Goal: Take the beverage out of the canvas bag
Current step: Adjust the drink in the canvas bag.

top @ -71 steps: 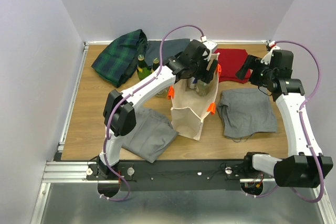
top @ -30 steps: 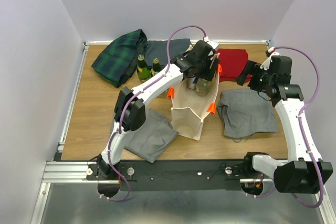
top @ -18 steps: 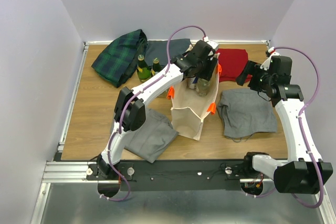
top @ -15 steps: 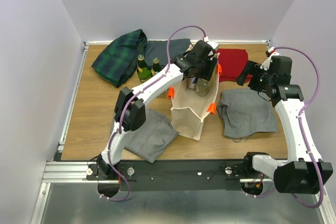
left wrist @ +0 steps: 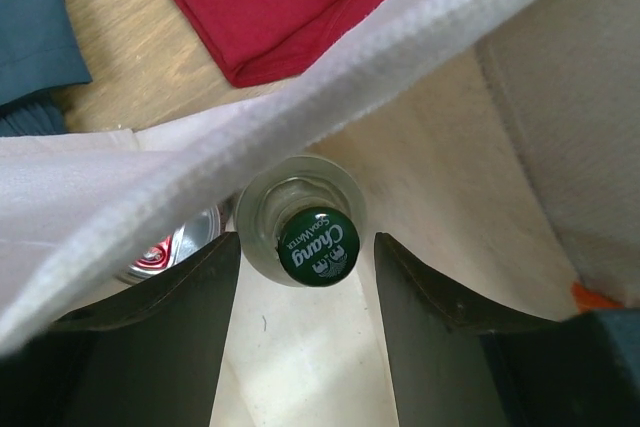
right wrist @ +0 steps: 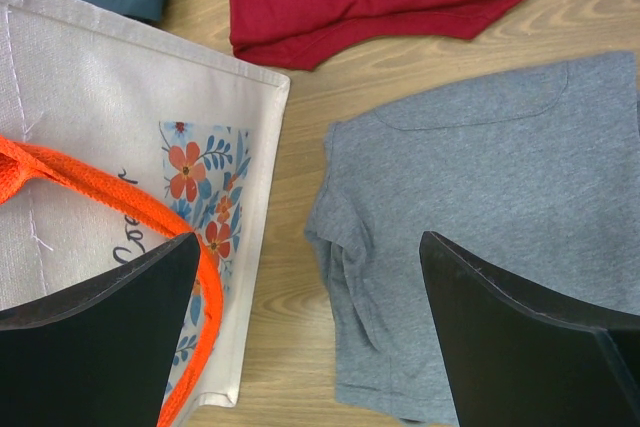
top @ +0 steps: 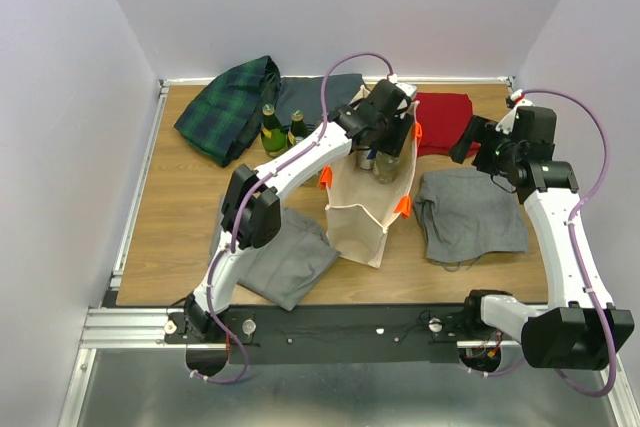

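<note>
Cream-beige canvas bag with orange handles stands upright on the wooden tabletop in the top view. The left tool dips into its mouth and the right tool hangs apart to its right. Left wrist: a green-capped glass bottle stands inside the bag, close between the fingers; whether they clamp it cannot be told. Right wrist: jaws spread wide above a grey cloth, holding nothing.

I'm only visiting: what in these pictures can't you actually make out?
- The bottle: body and label hidden; the left wrist view looks straight down on its cap.
- The can: mostly behind the canvas bag rim, left wrist view.
- Whether the left gripper pinches the bottle: contact, if any, lies below the cap, out of sight.
- Bag's contents, top view: the left arm covers the back part of the opening.
</note>
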`<action>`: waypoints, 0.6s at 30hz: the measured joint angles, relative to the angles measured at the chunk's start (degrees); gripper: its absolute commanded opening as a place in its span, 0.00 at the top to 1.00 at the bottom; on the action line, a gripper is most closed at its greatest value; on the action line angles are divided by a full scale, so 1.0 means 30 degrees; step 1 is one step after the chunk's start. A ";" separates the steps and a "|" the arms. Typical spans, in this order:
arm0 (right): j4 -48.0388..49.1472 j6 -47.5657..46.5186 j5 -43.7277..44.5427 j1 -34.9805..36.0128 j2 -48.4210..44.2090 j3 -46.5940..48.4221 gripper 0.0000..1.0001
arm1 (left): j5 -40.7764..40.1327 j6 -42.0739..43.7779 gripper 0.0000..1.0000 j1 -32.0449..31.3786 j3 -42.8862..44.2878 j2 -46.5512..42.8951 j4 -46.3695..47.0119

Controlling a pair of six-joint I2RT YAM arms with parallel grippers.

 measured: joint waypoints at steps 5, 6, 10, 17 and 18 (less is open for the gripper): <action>0.0000 0.0000 0.0000 0.0000 0.0000 0.0000 0.00 | 0.0000 0.0015 0.36 0.0000 0.0000 0.0109 0.0007; 0.0000 0.0000 0.0000 0.0000 0.0000 0.0000 0.00 | 0.0000 0.0022 0.37 0.0000 0.0007 0.0109 0.0007; 0.0000 0.0000 0.0000 0.0000 0.0000 0.0000 0.00 | 0.0000 0.0080 0.37 0.0000 0.0073 0.0131 0.0015; 0.0000 0.0000 0.0000 0.0000 0.0000 0.0000 0.00 | 0.0022 0.0160 0.41 0.0000 0.0488 0.0175 0.0029; -0.0007 0.0000 0.0000 0.0000 0.0000 0.0000 0.00 | 0.0022 0.0189 0.41 0.0000 0.0517 0.0175 0.0022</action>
